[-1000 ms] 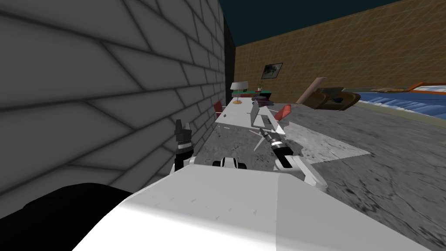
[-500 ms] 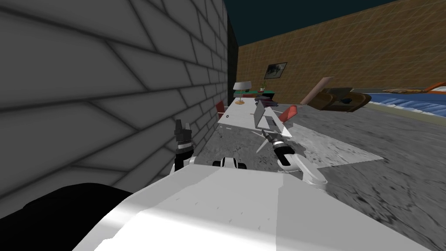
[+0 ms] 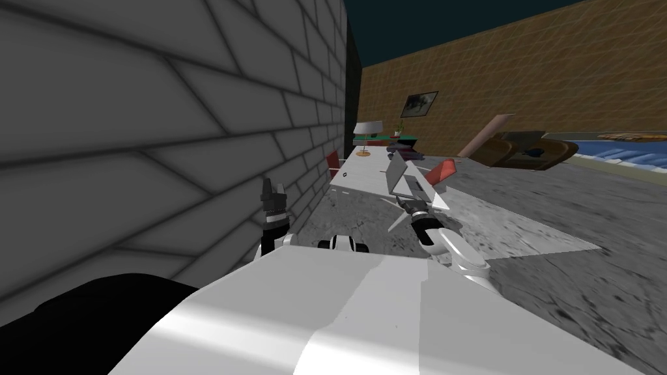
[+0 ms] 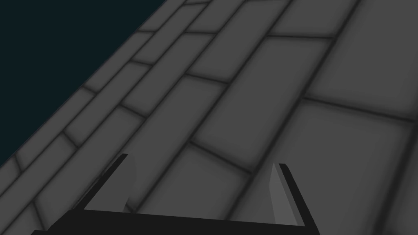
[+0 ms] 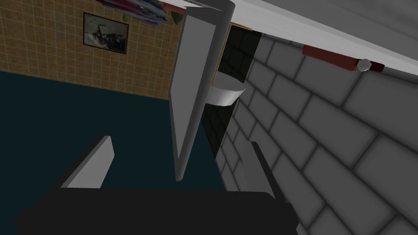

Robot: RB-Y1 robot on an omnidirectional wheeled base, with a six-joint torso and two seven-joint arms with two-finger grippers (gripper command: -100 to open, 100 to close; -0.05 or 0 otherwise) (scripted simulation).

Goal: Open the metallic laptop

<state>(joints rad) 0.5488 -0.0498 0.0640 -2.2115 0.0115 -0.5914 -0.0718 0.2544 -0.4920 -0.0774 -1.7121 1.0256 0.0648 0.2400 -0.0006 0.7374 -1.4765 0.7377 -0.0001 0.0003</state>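
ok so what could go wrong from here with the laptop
The right gripper is open with the laptop lid between its fingers, unclamped, so the lid may slip free. The laptop seems to sit near the edge of the table; a push could slide it off.

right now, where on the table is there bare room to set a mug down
Bare: wall-side strip of the long white table, between the half-open grey laptop and the white-shaded lamp. Crowded: far end, lamp beside dark stacked books.

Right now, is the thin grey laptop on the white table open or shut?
Open: its lid stands raised off the keyboard base, beyond the blades of the open right end effector.
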